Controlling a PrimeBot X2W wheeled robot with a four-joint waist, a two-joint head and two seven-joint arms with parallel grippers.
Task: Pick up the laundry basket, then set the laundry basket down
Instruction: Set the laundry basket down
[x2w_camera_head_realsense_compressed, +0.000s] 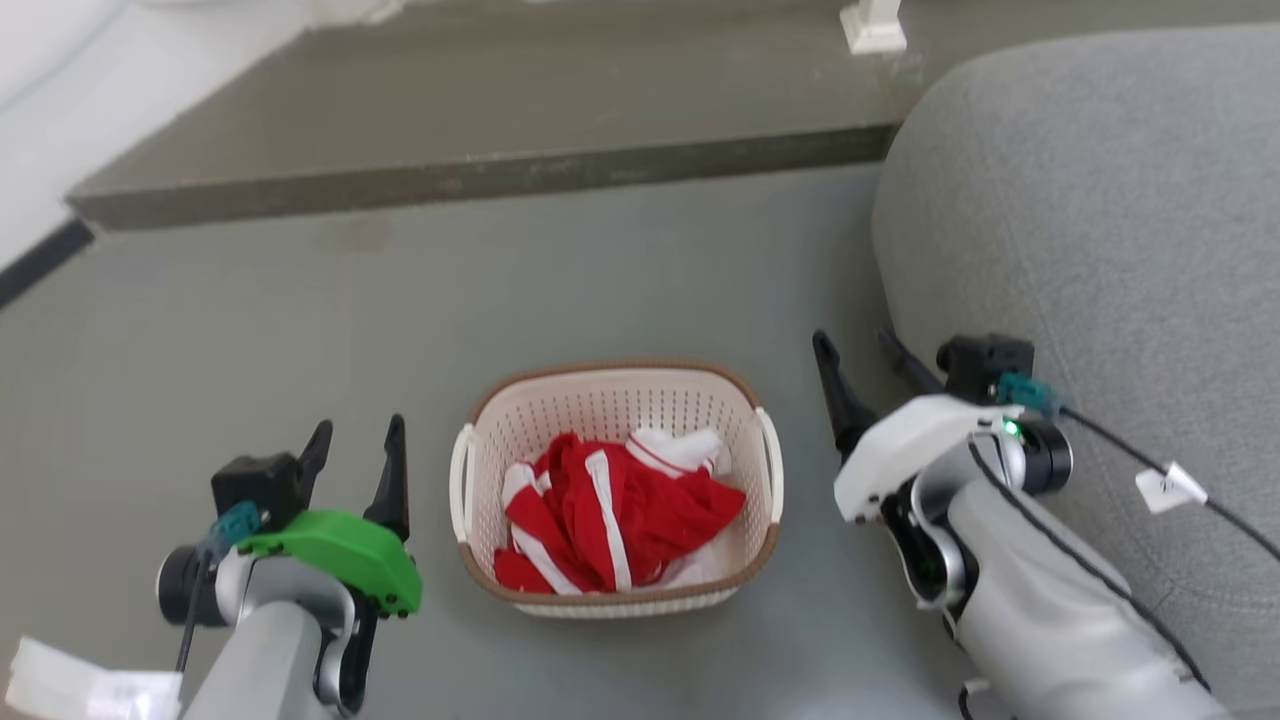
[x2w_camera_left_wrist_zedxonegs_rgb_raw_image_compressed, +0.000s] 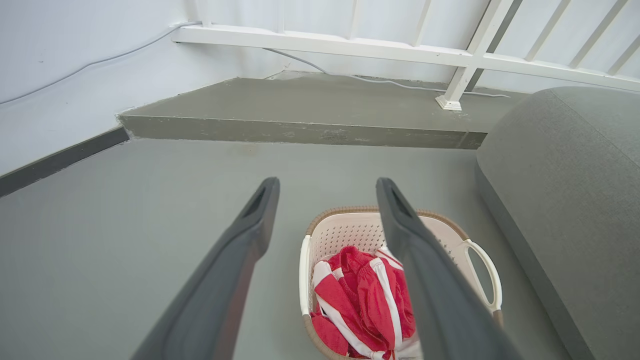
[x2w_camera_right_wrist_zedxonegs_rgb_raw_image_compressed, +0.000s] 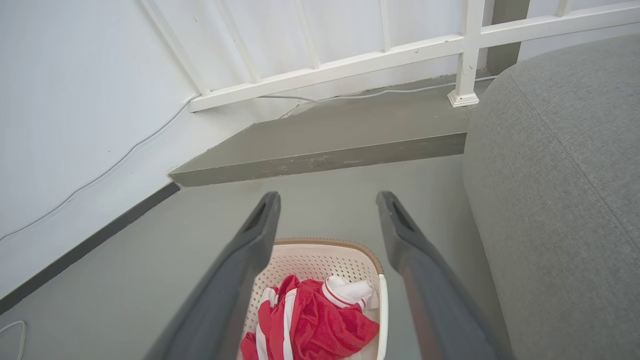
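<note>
The laundry basket (x2w_camera_head_realsense_compressed: 610, 400) stands on the grey floor between my two arms, cream and perforated with a brown rim and white loop handles on both sides. Red and white clothes (x2w_camera_head_realsense_compressed: 610, 510) lie crumpled inside it. My left gripper (x2w_camera_head_realsense_compressed: 358, 440) hangs open to the basket's left, clear of the handle. To the basket's right my right gripper (x2w_camera_head_realsense_compressed: 858, 345) is open too, nothing between its fingers. From the left wrist the basket (x2w_camera_left_wrist_zedxonegs_rgb_raw_image_compressed: 345, 232) lies below the open left gripper (x2w_camera_left_wrist_zedxonegs_rgb_raw_image_compressed: 327, 185). In the right wrist view the basket (x2w_camera_right_wrist_zedxonegs_rgb_raw_image_compressed: 320, 257) sits under the open right gripper (x2w_camera_right_wrist_zedxonegs_rgb_raw_image_compressed: 327, 199).
A large grey cushioned sofa (x2w_camera_head_realsense_compressed: 1100, 200) rises close on the right, beside my right arm. A raised concrete step (x2w_camera_head_realsense_compressed: 480, 170) runs across the back, with a white railing (x2w_camera_left_wrist_zedxonegs_rgb_raw_image_compressed: 450, 55) and wall behind. Open floor lies left of the basket.
</note>
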